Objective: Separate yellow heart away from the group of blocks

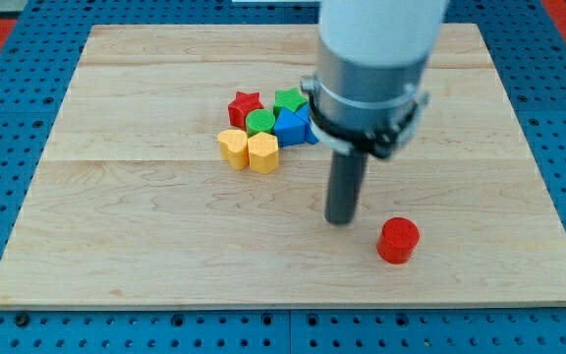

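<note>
Cut off at the view's top: the arm body point(379, 49). Partly hidden behind its collar: one blue block point(307, 126), shape unclear.

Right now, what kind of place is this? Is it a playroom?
More likely a robot test bench: a wooden board sits on a blue pegboard, and my tip slides near coloured blocks like the yellow heart.

Bright even light, soft shadows, slight blur.
</note>
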